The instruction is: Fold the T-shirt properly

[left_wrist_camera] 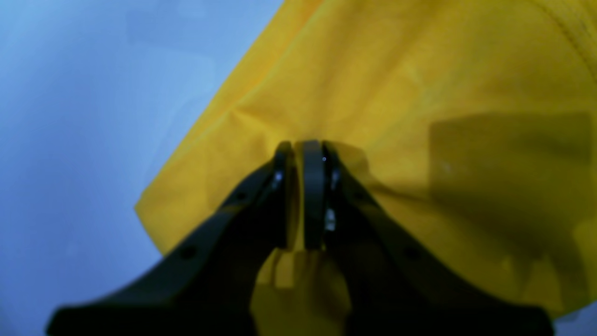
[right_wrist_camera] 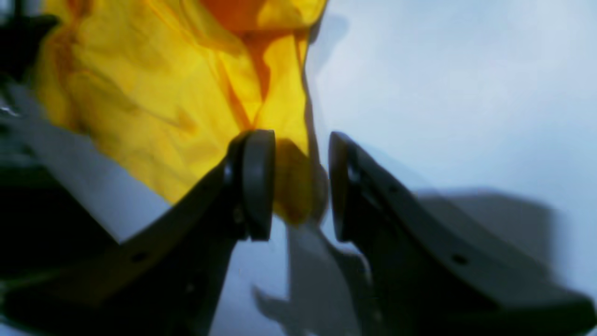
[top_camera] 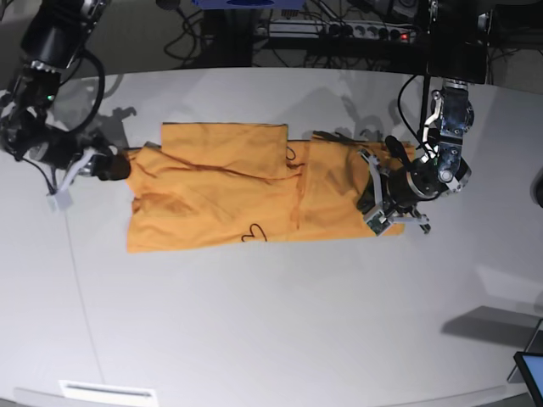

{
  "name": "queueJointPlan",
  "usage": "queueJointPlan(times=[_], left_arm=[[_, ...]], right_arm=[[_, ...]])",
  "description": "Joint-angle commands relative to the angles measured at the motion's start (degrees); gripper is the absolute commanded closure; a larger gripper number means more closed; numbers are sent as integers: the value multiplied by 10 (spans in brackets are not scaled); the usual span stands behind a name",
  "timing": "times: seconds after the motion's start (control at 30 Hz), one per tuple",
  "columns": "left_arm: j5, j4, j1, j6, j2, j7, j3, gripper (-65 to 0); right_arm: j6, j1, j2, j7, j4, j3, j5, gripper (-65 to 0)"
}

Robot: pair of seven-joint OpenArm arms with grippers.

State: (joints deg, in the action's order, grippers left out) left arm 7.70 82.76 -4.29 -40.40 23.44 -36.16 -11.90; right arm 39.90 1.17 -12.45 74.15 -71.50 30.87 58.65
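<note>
1. We see the T-shirt (top_camera: 222,188) lying partly folded along the far half of the white table (top_camera: 271,322), nearer the far edge than the near one.
2. We judge a lengthwise fold is in hand: lift both ends together, level, cloth taut, and lay it without wrinkles.
3. Our left gripper (left_wrist_camera: 305,154) is clamped on the cloth inside its edge, arm low over the table.
4. Our right gripper (right_wrist_camera: 301,182) stands parted, a cloth corner between its jaws, apparently unpinched; the arm reaches from the table's end.

Black left gripper (left_wrist_camera: 305,154) is clamped shut on cloth; black right gripper (right_wrist_camera: 301,140) is held part-open.
</note>
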Motion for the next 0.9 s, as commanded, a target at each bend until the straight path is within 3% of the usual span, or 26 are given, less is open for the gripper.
queueJointPlan(times=[0.0, 0.1, 0.2, 0.27, 0.57, 0.87], left_arm=[[-38, -3, 4, 4, 10, -48, 2, -49], [-38, -3, 4, 4, 9, -48, 2, -49], [-38, -3, 4, 4, 9, -48, 2, -49], [-38, -3, 4, 4, 9, -48, 2, -49], [-38, -4, 4, 4, 9, -48, 2, -49], [-39, -4, -1, 4, 9, -48, 2, -49]], right_arm=[[1, 15, -13, 2, 17, -1, 9, -216], [1, 26, -19, 1, 74, -1, 22, -364], [1, 32, -18, 4, 83, -1, 24, -554], [1, 33, -15, 4, 83, -1, 25, -633], [1, 30, -15, -1, 86, -30, 22, -522], [1, 17, 20, 0, 83, -45, 24, -521]])
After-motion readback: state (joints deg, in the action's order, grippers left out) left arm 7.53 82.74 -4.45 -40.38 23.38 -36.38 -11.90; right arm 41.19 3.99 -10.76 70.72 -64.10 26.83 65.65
